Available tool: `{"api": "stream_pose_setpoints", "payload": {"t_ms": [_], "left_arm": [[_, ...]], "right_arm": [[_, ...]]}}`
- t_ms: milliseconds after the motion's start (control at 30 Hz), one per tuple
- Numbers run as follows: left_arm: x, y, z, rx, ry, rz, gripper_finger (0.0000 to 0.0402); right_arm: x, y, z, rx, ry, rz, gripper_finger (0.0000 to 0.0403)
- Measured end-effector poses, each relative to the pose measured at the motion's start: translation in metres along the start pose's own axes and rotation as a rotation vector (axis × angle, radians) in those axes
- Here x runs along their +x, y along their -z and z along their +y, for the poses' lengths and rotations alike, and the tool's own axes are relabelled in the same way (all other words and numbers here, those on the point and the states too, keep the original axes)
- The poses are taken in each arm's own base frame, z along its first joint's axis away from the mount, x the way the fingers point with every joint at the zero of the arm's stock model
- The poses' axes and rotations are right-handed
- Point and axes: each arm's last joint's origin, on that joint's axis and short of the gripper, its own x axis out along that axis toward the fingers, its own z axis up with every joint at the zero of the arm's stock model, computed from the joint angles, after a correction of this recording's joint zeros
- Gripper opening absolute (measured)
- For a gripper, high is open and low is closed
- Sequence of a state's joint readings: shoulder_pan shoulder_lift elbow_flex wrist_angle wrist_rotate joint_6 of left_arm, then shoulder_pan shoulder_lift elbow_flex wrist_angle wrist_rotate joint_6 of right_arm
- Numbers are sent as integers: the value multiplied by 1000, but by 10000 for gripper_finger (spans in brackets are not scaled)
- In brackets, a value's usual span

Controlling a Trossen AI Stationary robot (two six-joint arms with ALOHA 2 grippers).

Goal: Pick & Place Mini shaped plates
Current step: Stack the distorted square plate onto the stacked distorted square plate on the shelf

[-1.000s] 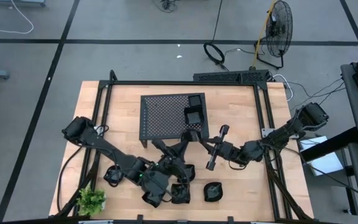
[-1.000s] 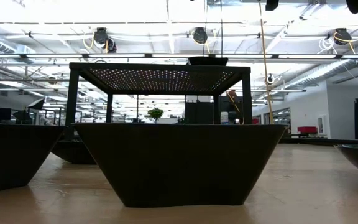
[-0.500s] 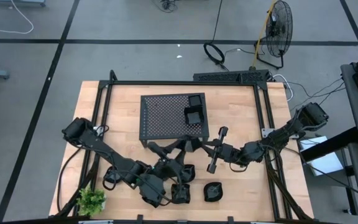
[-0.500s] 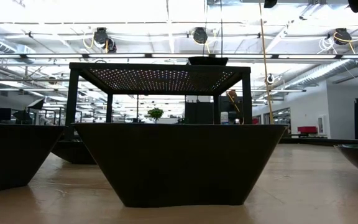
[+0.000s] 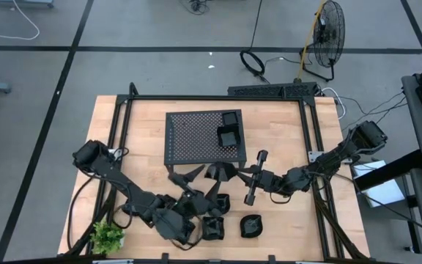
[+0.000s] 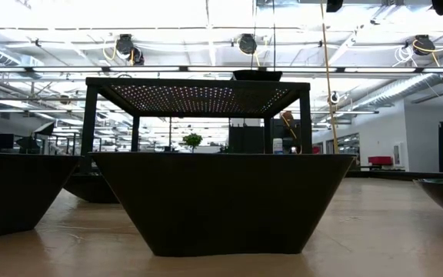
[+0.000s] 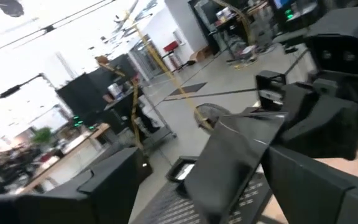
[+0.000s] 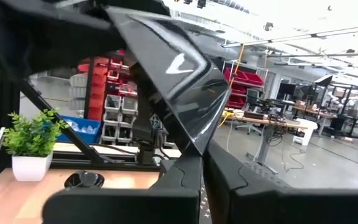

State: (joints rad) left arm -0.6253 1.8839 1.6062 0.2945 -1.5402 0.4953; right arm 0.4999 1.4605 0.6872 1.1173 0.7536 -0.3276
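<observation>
A square mini plate (image 5: 220, 171) at lower centre is pinched by the shut right gripper (image 5: 229, 172), evidently for racking; the left gripper (image 5: 196, 183) is spread wide beside it, letting go

A pale wooden desk (image 5: 123, 132) fills the frame's centre. On it, the black perforated rack (image 5: 193, 136) stands upper-middle, a small green plant (image 5: 108, 236) sits lower left, and glossy black mini plates (image 5: 251, 225) lie along the lower middle.
</observation>
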Motion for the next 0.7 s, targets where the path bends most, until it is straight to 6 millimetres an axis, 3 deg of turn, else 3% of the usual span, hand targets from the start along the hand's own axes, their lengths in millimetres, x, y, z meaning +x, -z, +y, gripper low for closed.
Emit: {"api": "stream_pose_setpoints", "payload": {"t_ms": [233, 500, 600, 700], "left_arm": [[-25, -15, 10, -16, 25, -12, 331], [-72, -16, 13, 35, 124, -66, 326], [-92, -13, 12, 28, 166, -88, 326], [-108, -10, 12, 19, 199, -105, 330]], "right_arm": [[0, 1, 0, -4, -2, 8, 1], [0, 1, 0, 5, -2, 16, 1], [3, -10, -8, -9, 10, 39, 1], [14, -34, -24, -21, 33, 148, 0]]}}
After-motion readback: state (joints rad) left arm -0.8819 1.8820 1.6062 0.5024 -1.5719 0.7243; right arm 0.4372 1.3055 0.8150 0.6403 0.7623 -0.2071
